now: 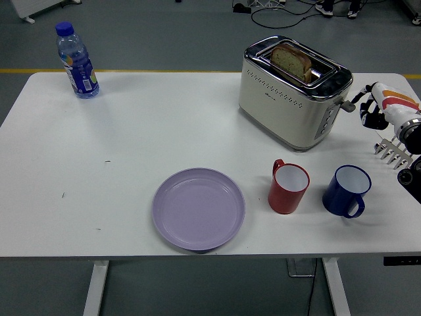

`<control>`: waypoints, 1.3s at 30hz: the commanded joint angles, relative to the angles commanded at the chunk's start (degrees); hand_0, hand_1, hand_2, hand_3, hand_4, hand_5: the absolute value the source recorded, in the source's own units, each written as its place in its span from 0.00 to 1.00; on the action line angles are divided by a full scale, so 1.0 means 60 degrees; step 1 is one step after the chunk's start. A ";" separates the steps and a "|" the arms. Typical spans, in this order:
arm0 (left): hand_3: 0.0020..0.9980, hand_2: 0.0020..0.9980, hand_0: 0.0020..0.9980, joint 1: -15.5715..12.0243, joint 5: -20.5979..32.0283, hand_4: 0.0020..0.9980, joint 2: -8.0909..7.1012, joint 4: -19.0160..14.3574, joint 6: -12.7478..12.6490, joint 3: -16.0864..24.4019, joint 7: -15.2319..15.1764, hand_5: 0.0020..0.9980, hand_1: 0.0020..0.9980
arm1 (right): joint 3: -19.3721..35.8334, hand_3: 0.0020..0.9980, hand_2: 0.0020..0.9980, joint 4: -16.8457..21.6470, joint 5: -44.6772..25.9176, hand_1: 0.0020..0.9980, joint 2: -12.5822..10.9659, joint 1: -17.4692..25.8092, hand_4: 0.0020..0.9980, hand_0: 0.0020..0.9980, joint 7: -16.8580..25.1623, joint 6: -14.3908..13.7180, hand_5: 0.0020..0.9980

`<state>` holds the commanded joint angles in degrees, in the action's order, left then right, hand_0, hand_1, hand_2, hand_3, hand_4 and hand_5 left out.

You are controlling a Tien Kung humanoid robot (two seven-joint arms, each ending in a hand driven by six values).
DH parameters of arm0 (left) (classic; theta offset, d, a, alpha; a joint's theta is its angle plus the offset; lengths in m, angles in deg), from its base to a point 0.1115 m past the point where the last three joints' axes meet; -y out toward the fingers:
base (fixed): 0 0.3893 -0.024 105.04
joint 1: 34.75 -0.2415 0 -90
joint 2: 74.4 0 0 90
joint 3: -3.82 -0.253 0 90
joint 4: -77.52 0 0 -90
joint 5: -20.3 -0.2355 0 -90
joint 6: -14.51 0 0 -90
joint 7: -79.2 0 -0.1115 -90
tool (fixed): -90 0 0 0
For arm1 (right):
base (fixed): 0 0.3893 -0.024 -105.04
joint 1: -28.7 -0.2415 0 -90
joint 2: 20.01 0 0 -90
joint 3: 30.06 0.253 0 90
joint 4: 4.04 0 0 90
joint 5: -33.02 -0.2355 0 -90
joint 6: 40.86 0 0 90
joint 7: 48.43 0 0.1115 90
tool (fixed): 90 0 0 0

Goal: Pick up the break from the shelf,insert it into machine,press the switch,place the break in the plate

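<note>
A slice of brown bread (pixel 292 62) stands in the slot of the cream and chrome toaster (pixel 289 99) at the back right of the table. The toaster's lever (pixel 343 105) sticks out on its right end. My right hand (pixel 370 106) is just right of that lever, fingers curled and holding nothing, a fingertip close to the lever. A lilac plate (pixel 198 208) lies empty near the table's front edge. My left hand is out of view.
A red mug (pixel 288 187) and a blue mug (pixel 346 191) stand in front of the toaster. A metal rack (pixel 393 153) sits at the right edge under my right arm. A water bottle (pixel 77 60) stands at the back left.
</note>
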<state>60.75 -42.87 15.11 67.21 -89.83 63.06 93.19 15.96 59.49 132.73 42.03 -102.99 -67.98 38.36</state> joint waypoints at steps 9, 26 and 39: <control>0.50 0.42 0.62 0.0006 0.0024 0.25 0.0001 0.0000 0.0005 -0.0038 0.0003 0.81 0.44 | -0.0035 0.58 0.37 -0.0163 0.0061 0.27 0.0169 0.0004 0.34 0.26 -0.0057 0.0074 0.00; 0.50 0.42 0.62 -0.0052 -0.0171 0.25 0.0022 0.0000 0.0043 0.0046 0.0051 0.81 0.44 | -0.0099 0.58 0.37 -0.0534 0.0093 0.27 0.0437 0.0154 0.34 0.25 -0.0124 0.0051 0.00; 0.50 0.42 0.62 -0.0089 -0.0265 0.25 0.0032 0.0000 0.0066 0.0077 0.0069 0.81 0.44 | -0.0221 0.58 0.37 -0.0828 0.0167 0.27 0.0833 0.0189 0.34 0.25 -0.0146 -0.0014 0.00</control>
<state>60.22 -44.46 15.30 67.21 -89.43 63.53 93.61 14.63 54.52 133.74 47.03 -101.86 -68.85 38.27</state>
